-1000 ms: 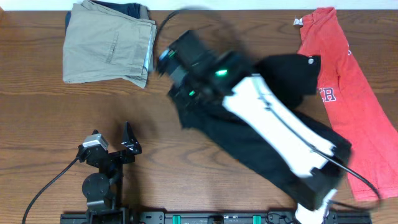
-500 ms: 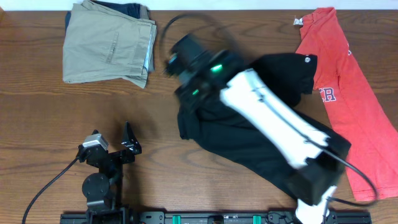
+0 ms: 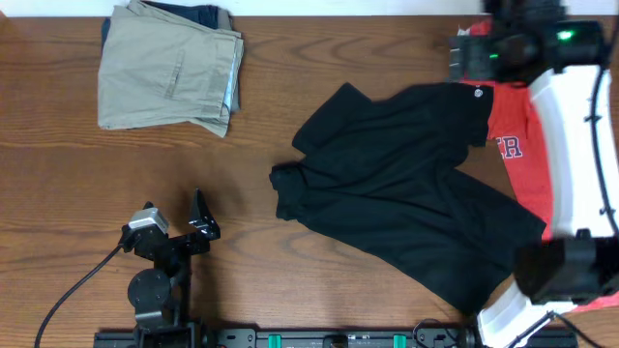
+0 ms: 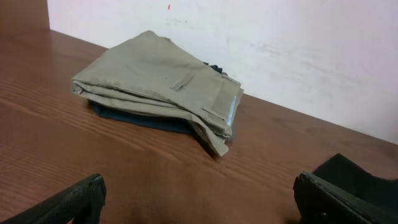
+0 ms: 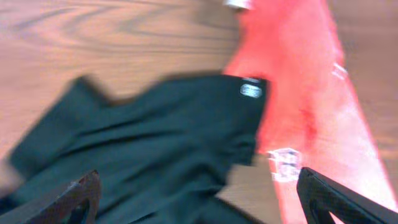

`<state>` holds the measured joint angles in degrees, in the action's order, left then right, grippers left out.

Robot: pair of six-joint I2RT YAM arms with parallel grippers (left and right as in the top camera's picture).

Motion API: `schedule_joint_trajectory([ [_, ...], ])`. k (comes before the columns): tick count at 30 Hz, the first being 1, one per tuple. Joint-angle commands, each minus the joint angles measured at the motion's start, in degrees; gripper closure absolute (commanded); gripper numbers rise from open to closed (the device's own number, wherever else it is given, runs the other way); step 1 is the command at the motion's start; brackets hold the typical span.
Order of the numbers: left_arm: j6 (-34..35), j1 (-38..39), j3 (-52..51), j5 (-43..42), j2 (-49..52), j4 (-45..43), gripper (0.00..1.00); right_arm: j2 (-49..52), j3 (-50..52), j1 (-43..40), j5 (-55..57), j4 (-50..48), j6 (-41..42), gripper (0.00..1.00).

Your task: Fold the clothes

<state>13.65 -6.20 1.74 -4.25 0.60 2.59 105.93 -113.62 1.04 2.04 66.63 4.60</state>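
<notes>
The clothes, a black garment (image 3: 406,188), lie crumpled and partly spread across the middle and right of the table, with a small white logo mark (image 3: 481,94) at the far right corner. My right gripper (image 3: 466,53) hovers above that corner at the back right, open and empty. Its wrist view looks down on the black cloth (image 5: 155,143) between its wide jaws (image 5: 202,205). My left gripper (image 3: 203,217) rests open near the front left, well clear of the garment. In the left wrist view the gripper (image 4: 200,202) frames bare wood, and a black edge (image 4: 360,177) shows at the right.
Folded khaki trousers (image 3: 169,68) sit on a dark garment at the back left, also ahead of the left wrist camera (image 4: 161,84). A red shirt (image 3: 556,145) lies along the right edge, partly under the black cloth and the white right arm (image 3: 571,145). A wall stands behind the table.
My right gripper opened and let go of the black garment. The arm swung from the table's middle to the back right. The cloth now lies uncovered and more spread out.
</notes>
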Motion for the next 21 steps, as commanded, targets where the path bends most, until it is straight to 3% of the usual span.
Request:
schedule_joint_trajectory([
  [1,-0.33,0.17,-1.51,-0.17,-0.37,0.96,0.02,5.25,-0.24,-5.79,2.36,0.44,0.94,0.11],
  [3,-0.33,0.17,-1.51,-0.17,-0.37,0.96,0.02,8.2,-0.24,-9.64,2.1,0.74,0.94,0.18],
  [4,-0.31,0.17,-1.51,-0.17,-0.37,0.96,0.02,9.66,-0.24,-11.47,1.97,0.92,0.94,0.27],
  [7,-0.33,0.17,-1.51,-0.17,-0.37,0.96,0.02,13.53,-0.24,-15.74,-1.62,1.46,0.0,0.62],
  [9,-0.33,0.17,-1.51,-0.17,-0.37,0.96,0.02,16.0,-0.24,-17.77,-5.4,1.95,-2.01,0.81],
  [11,-0.33,0.17,-1.51,-0.17,-0.37,0.96,0.02,18.56,-0.24,-19.02,-8.76,1.97,-3.93,0.91],
  [14,-0.33,0.17,-1.51,-0.17,-0.37,0.96,0.02,21.75,-0.24,-19.65,-9.6,1.51,-4.96,0.97],
  [15,-0.33,0.17,-1.51,-0.17,-0.37,0.96,0.02,22.77,-0.24,-19.76,-9.6,1.18,-5.6,0.94],
  [16,-0.33,0.17,-1.51,-0.17,-0.37,0.96,0.02,23.67,-0.24,-19.8,-9.57,0.81,-5.99,0.84],
  [18,-0.33,0.17,-1.51,-0.17,-0.37,0.96,0.02,25.22,-0.24,-19.85,-9.53,0.11,-6.71,0.31],
  [21,-0.33,0.17,-1.51,-0.17,-0.37,0.96,0.02,27.06,-0.24,-19.85,-7.78,-1.22,-6.82,0.04],
])
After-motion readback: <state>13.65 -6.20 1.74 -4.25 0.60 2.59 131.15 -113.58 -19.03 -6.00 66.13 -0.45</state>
